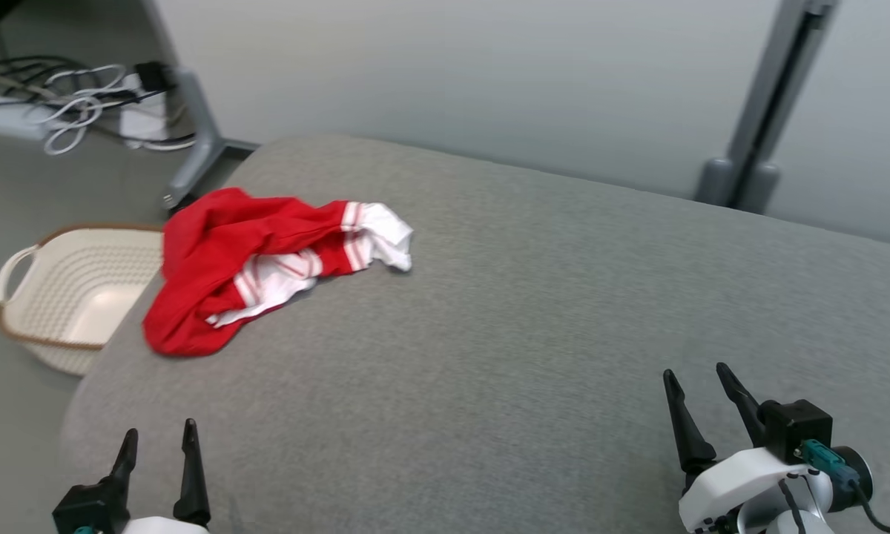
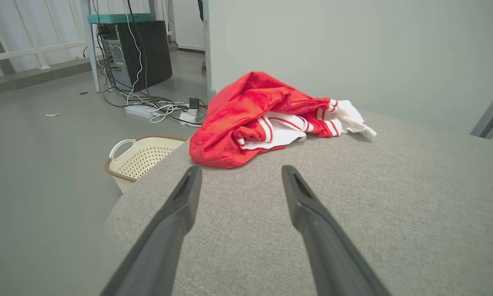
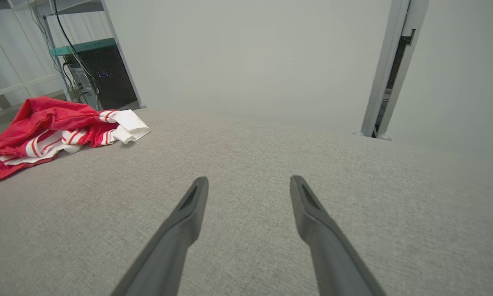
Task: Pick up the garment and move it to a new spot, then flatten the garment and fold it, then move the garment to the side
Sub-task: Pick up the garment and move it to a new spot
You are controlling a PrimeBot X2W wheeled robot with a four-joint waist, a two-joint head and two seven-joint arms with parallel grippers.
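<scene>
Soft red cloth garment [image 1: 215, 252], matt woven grey table cover [image 1: 534, 311], perforated plastic basket [image 1: 67, 289]

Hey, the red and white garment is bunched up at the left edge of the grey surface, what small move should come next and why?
Probably ease the left claw forward toward the garment. That claw is open, empty and nearer to the crumpled heap, which lies straight ahead of it; the right claw is much farther away.

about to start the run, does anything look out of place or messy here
The red and white garment lies bunched in a heap by the left edge of the grey cushion, next to the basket on the floor. Nothing looks spilled or damaged.
</scene>
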